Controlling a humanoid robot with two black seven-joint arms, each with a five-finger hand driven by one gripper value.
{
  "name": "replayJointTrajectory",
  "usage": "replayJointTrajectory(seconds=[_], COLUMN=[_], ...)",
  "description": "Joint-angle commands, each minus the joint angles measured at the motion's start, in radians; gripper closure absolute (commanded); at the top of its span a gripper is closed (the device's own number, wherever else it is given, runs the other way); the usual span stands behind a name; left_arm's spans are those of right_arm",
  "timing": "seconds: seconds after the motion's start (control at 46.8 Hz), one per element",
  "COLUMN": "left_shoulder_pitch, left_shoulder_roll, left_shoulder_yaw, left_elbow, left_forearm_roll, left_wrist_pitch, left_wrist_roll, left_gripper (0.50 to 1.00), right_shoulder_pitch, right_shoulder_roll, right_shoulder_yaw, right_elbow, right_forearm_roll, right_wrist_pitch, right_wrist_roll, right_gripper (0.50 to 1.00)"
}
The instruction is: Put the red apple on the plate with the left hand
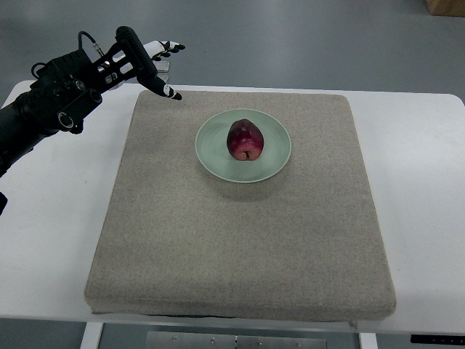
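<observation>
Dark red apple (245,140): on round pale-green plate (211,156), frame centre.
Black left hand (138,59): upper left, fingers spread, holding nothing.

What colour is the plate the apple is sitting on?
Pale green, plain with no pattern, seen clearly in the top view: the plate holds the red apple.
</observation>
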Motion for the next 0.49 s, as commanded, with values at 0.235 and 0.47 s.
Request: replayJointTrajectory(seconds=[0.235,0.47], left_shoulder_pitch=[0.023,0.024], left_shoulder_roll=[-0.005,-0.008], left_shoulder_yaw=[-0.012,-0.018], left_elbow=[0.039,0.037], left_forearm_roll=[-0.199,-0.536], left_wrist_pitch=[0.124,0.173], left_wrist_roll=[0.003,0.054], left_gripper=[0.508,0.508], right_shoulder_pitch=[0.0,0.0], right_shoulder_roll=[0.0,0.0], right_shoulder_yaw=[0.0,0.0], right_elbow=[-0.001,-0.001], right_forearm_roll=[0.0,0.0], right_wrist_pitch=[0.0,0.0], right_wrist_roll=[0.0,0.0], right_gripper=[0.568,0.568])
